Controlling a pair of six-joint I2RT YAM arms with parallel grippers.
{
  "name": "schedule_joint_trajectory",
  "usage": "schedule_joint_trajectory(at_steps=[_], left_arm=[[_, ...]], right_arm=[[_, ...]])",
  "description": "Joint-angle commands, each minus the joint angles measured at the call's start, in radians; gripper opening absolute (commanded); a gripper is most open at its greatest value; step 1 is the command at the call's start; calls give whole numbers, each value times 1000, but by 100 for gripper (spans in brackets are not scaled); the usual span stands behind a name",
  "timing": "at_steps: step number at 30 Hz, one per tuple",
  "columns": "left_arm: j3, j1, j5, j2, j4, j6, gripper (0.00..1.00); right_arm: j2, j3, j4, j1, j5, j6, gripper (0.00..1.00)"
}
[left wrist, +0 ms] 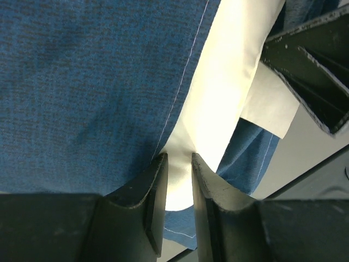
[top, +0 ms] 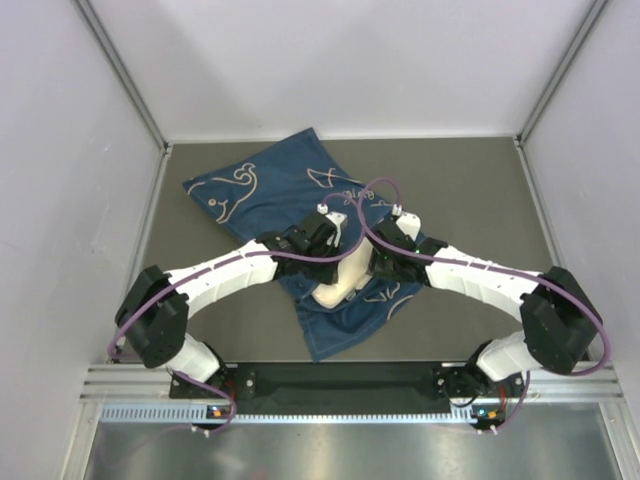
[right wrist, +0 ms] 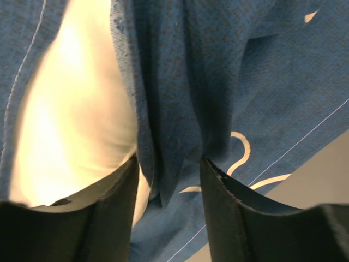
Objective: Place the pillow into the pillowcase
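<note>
The dark blue pillowcase (top: 262,190) with white whale drawings lies crumpled from the back left to the front middle of the table. The cream pillow (top: 338,288) shows at its opening between the two grippers, most of it covered by cloth. My left gripper (top: 330,238) is part open around a pinch of the pillow's white fabric (left wrist: 229,71), with the pillowcase (left wrist: 82,82) beside it and a white tag (left wrist: 270,103) to the right. My right gripper (top: 385,255) is closing on a bunched fold of pillowcase (right wrist: 229,71), with the pillow (right wrist: 76,109) just left of it.
The grey table (top: 470,200) is boxed in by white walls with metal posts at the back corners. A metal rail (top: 340,385) with the arm bases runs along the near edge. The right gripper's dark fingers (left wrist: 311,60) sit close to my left gripper.
</note>
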Motion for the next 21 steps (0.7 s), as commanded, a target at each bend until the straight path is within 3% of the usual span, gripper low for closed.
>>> schedule_joint_trajectory(at_steps=[1,2,10,13,14,15,21], left_arm=[[-4,6,-27,-31,-25,3,30],[-4,7,-26,-28,-26,3,30],[-2,7,-18,-9,-12,3,30],[-1,7,-1,7,-5,-3,29],[-8,7,2,9,0,-6,28],[-16,7,4,11,5,-8,27],[-48,7,33,30,57,-22,27]], right_arm=[[16,39,39,-1,62,-3,47],[18,38,38,-3,62,-6,43],[35,-10,64,-23,40,-13,42],[59,-17,123,-20,-30,-13,25],[60,-22,147,-15,-76,-25,8],[60,-23,160,-12,-91,-25,0],[-66,-69,280,49,-258,-52,0]])
